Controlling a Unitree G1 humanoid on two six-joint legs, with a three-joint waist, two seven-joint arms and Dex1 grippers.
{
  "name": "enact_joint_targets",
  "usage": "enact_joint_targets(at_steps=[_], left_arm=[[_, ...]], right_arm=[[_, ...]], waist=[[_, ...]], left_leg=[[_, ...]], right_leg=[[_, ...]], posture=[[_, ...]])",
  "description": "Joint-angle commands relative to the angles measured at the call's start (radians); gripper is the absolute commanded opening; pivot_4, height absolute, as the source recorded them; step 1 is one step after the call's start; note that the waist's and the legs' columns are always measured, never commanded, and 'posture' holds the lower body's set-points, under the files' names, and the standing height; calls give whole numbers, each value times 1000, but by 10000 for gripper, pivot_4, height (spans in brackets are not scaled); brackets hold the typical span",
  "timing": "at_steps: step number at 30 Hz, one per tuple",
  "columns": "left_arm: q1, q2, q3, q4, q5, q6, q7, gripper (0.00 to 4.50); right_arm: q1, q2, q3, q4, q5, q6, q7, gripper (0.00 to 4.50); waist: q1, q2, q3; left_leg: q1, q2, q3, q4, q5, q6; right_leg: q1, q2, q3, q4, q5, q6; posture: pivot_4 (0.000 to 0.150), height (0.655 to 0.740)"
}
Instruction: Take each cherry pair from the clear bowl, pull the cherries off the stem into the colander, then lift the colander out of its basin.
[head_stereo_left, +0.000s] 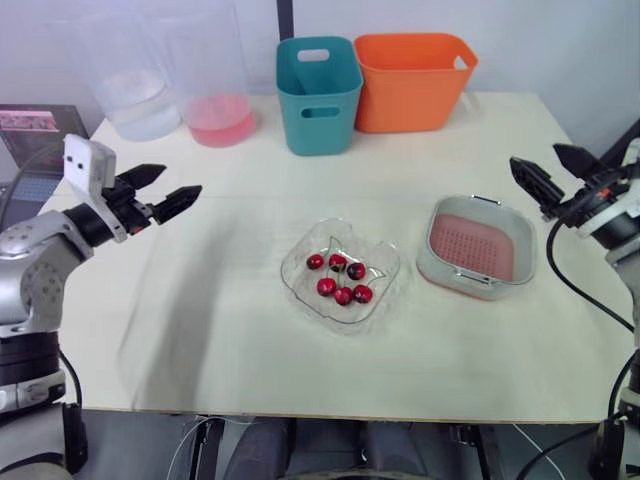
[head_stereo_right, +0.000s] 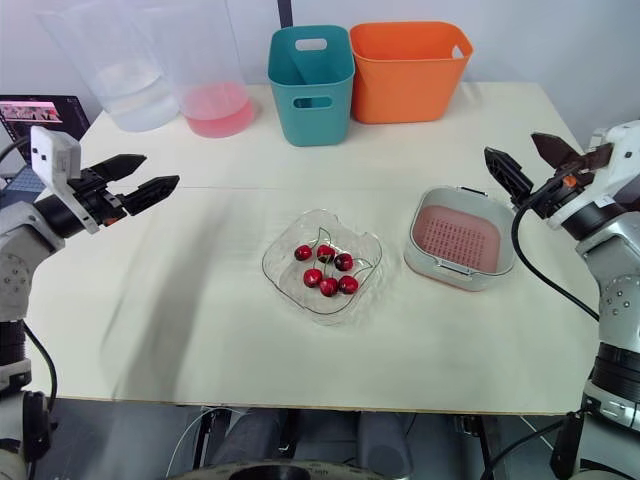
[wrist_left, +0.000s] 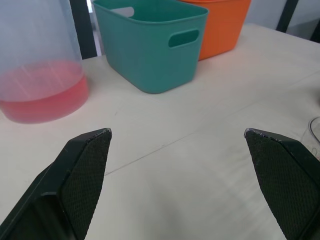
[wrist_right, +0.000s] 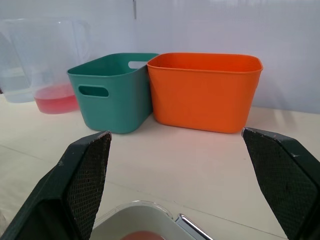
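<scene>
Pale wood surface (head_stereo_left: 200, 330) ahead of me, with the clear bowl (head_stereo_left: 296, 262) near its middle holding the cherries (head_stereo_left: 340, 279) in a tight cluster, thin stems crossing. Just to the bowl's right sits the pink colander (head_stereo_left: 472, 247), nested in its grey basin (head_stereo_left: 432, 272), with no fruit in it that I can see. My left end effector (head_stereo_left: 180, 181) hovers released and empty, well to the left of the bowl. The right end effector (head_stereo_left: 537, 156) hangs just as wide open, empty, near the basin's far right side. My worry is the cluster: with cherries touching, a pinch could catch two pairs or crush one. The bowl looks light, so a sideways nudge may slide it into the basin. A stem pulled off-centre could fling a cherry onto the surface, where it would roll. Later, the snug colander might drag its basin up with it.
</scene>
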Motion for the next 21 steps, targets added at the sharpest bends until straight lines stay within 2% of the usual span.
enact_joint_targets(at_steps=[1,13,21], left_arm=[[-7,4,-1,-14,12,-28,-5,45000],[-30,-2,2,-1,16,-28,4,45000],[-30,18,-1,20,38,-48,-20,45000]], right_arm=[[-13,-3,-14,-16,-3,-20,3,44377],[-20,-9,-6,1,-14,-1,-20,44377],[-68,-47,-1,15,30,167,-44,44377]], waist=[[0,0,0],[0,0,0],[0,0,0]], left_leg=[[0,0,0,0,0,0],[0,0,0,0,0,-1],[0,0,0,0,0,-1]], right_leg=[[0,0,0,0,0,0],[0,0,0,0,0,0],[0,0,0,0,0,0]], posture=[[1500,7394],[1500,7394],[1500,7394]])
